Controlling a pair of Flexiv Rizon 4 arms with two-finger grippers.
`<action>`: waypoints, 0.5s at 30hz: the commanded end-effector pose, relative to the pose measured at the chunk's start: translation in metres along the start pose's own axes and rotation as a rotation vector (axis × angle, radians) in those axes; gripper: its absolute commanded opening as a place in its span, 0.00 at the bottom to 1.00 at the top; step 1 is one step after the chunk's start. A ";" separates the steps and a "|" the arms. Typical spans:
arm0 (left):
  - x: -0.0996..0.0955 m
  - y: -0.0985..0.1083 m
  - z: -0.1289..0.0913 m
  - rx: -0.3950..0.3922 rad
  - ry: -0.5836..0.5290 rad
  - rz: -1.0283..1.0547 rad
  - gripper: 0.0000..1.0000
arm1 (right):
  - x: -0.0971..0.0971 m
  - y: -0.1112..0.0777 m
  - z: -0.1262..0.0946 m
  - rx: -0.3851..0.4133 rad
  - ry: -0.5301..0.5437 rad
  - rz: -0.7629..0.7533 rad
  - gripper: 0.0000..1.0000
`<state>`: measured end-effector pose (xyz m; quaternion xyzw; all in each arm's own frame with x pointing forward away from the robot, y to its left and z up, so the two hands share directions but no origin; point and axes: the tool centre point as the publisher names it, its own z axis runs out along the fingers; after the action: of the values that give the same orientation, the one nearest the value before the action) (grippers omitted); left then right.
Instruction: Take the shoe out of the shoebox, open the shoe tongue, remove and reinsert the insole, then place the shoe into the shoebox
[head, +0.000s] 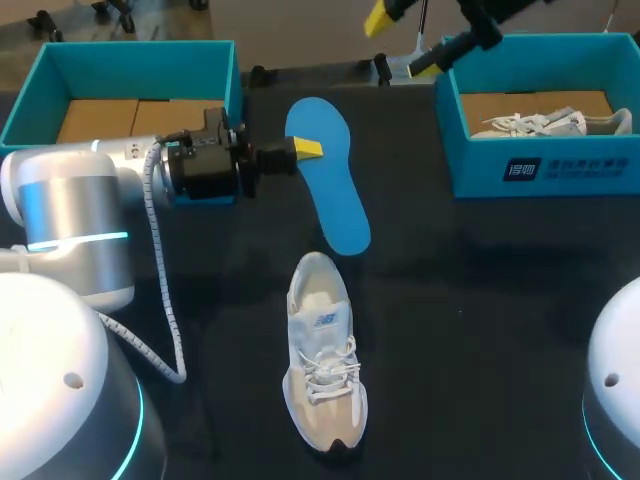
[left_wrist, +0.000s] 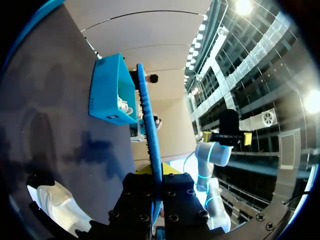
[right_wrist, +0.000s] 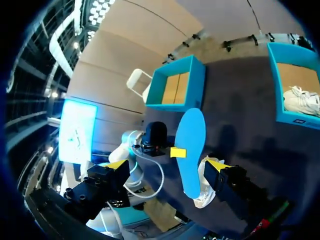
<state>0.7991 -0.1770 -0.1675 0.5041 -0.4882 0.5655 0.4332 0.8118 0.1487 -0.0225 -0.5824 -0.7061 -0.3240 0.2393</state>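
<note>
My left gripper (head: 303, 150) is shut on the long edge of a blue insole (head: 328, 190), which hangs over the black table. In the left wrist view the insole (left_wrist: 149, 125) runs edge-on out from between the fingers. A white sneaker (head: 322, 365) lies on the table just in front of the insole, its laces up and its opening toward the insole. My right gripper (head: 403, 42) hovers open and empty high over the table's far edge, beside the right shoebox (head: 560, 172). From there the insole (right_wrist: 192, 140) and part of the sneaker (right_wrist: 202, 196) show between its spread fingers.
The right shoebox (right_wrist: 292, 117) holds a second white sneaker (head: 545, 123). Another blue box (head: 130, 52) with a cardboard floor stands at the far left, just behind my left wrist. Bare black tabletop lies to the right of the sneaker.
</note>
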 end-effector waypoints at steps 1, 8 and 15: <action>-0.001 0.001 0.001 0.000 -0.001 0.000 0.00 | 0.017 0.003 0.006 0.021 -0.367 -0.001 1.00; -0.001 0.001 0.001 0.000 -0.001 0.000 0.00 | 0.034 -0.001 0.015 0.038 -0.498 0.024 1.00; -0.001 0.001 0.001 0.000 -0.001 0.000 0.00 | 0.049 -0.007 0.028 0.072 -0.614 0.056 1.00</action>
<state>0.7991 -0.1771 -0.1676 0.5041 -0.4882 0.5655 0.4332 0.7931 0.1913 -0.0081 -0.6396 -0.7265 -0.2006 0.1511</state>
